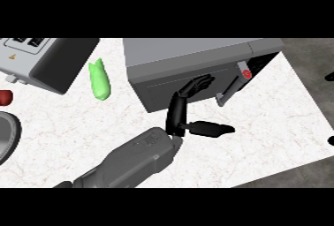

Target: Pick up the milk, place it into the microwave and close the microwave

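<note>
The grey microwave (195, 57) stands at the back of the counter, turned at an angle. Its door (176, 86) is almost shut, with a dark gap left at the right by the handle (228, 93) and the red button (246, 73). My left hand (176, 110) is open, its bent fingers (198, 84) touching the door's front and its thumb sticking out to the right. No milk shows anywhere. Only small black parts of my right hand (330, 77) show at the right edge.
A green cucumber-like thing (99, 79) lies left of the microwave. A grey appliance (46, 59) fills the back left corner. At the left edge are a small red object (5, 97) and a grey round rim (8, 134). The counter's edge (306, 95) runs down the right.
</note>
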